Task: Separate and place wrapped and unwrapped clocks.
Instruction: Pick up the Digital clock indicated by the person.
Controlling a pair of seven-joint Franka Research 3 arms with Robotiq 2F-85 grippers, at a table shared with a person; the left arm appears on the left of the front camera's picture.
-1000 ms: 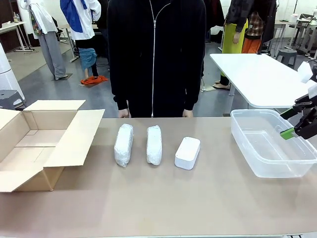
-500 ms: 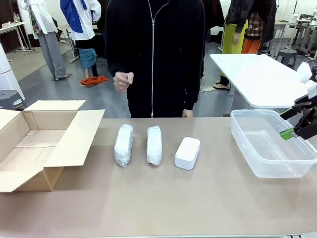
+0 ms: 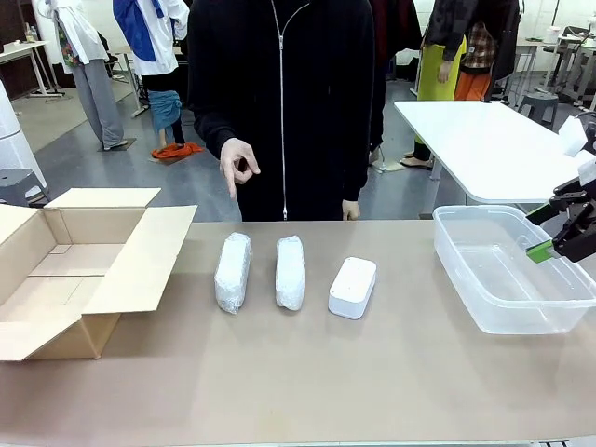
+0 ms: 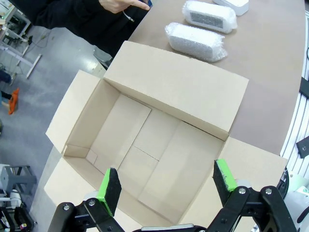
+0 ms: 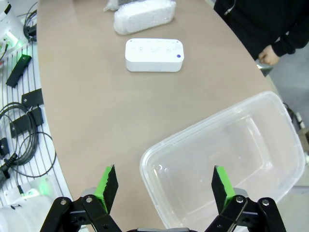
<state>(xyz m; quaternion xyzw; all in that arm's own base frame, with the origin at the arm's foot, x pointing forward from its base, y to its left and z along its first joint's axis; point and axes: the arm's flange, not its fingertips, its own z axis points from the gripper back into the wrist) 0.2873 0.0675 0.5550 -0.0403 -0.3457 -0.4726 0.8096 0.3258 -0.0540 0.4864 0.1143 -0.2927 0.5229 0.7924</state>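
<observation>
Wrapped clocks (image 3: 233, 271), bare clock (image 3: 353, 287) laid on desk (image 3: 372, 391). Left end effector (image 4: 167, 180) held wide open, empty, over box (image 4: 178, 92); right end effector (image 5: 164, 186) likewise by tub (image 5: 217, 159).

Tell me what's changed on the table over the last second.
The person's hand rose from the table's far edge and now points a finger downward. Nothing was taken hold of or let go. The left wrapped clock, right wrapped clock, bare clock, cardboard box, tub and open right gripper stayed put.

green pads (image 5: 107, 186) on my black right gripper (image 5: 164, 182); beyond it a white clock (image 5: 154, 54), a whitish bubble-wrapped clock (image 5: 144, 15), tan worktop (image 5: 87, 106).
</observation>
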